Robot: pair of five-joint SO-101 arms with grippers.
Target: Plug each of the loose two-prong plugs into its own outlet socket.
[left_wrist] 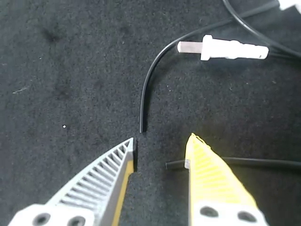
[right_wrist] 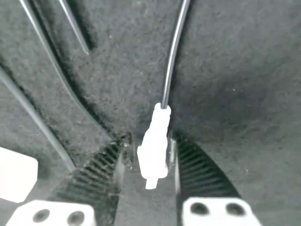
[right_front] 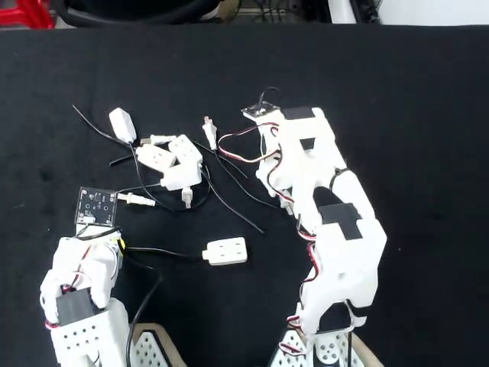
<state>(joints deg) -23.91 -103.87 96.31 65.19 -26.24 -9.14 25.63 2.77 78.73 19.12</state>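
Two arms at work. The right gripper has its jaws part open around a white two-prong plug, close over the tabletop — judged the pick-up step. The left gripper has its jaws wide and empty, with a second plug lying just beyond. A lone outlet socket lies toward the arms' edge, midway along — the next move calls for lining the prongs up with its slots.

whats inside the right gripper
A white plug sits in the right gripper, between the open fingers, its black cord running away over the dark cloth. The fingers leave the plug's flanks in view; its prongs cannot be made out.
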